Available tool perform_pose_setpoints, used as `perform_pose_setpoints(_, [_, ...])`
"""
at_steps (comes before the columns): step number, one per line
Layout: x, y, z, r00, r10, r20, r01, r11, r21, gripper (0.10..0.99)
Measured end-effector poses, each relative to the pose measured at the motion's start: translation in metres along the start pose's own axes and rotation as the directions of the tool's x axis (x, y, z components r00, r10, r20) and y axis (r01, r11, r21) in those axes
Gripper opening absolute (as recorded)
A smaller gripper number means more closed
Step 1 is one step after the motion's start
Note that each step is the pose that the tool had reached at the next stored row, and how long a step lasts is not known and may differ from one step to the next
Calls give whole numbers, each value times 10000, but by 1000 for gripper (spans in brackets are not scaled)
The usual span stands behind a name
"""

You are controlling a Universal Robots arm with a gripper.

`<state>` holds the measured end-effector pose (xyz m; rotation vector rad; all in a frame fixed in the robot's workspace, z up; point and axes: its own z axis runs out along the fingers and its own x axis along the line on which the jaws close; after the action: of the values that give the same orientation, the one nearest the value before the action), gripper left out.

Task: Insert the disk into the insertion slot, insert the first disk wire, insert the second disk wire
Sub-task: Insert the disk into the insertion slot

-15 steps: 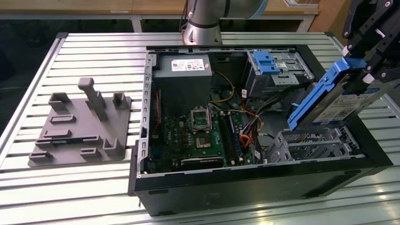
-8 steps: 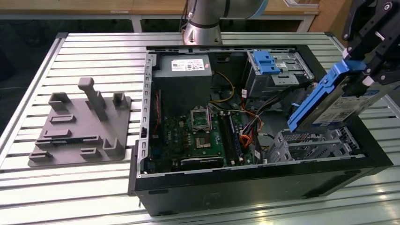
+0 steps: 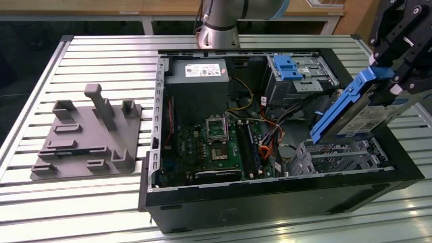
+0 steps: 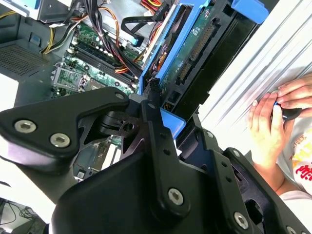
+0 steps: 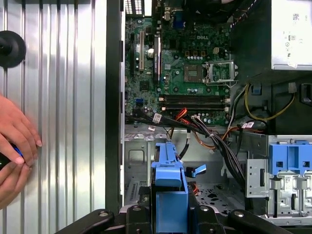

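My gripper point(image 3: 390, 76) is shut on the disk point(image 3: 368, 119), a silver drive with a white label in a bright blue carrier. The disk hangs tilted, its lower end just above the insertion slot point(image 3: 337, 157), a low perforated silver cage at the case's front corner on the exterior view's right. In the first wrist view the blue carrier point(image 5: 168, 183) sits between my fingers above the cage floor point(image 5: 139, 163). In the second wrist view the disk point(image 4: 190, 53) shows its circuit-board side. A cable bundle point(image 5: 214, 141) runs beside the cage, and a blue-plugged cable point(image 5: 195, 170) lies in the bay. Which are the disk wires I cannot tell.
The open computer case point(image 3: 270, 197) stands on a slatted metal table point(image 3: 101, 61). A taller cage with a blue latch point(image 3: 289, 68) is behind the slot. A grey fixture point(image 3: 88, 136) lies on the exterior view's left. A person's hands point(image 5: 14, 141) rest on the table beside the case.
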<state>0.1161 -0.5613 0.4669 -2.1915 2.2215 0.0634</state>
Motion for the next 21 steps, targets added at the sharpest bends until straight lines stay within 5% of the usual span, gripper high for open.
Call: perform_pose_setpoints(21, [10,-5,79,10000,0,0,0,10000,0,365])
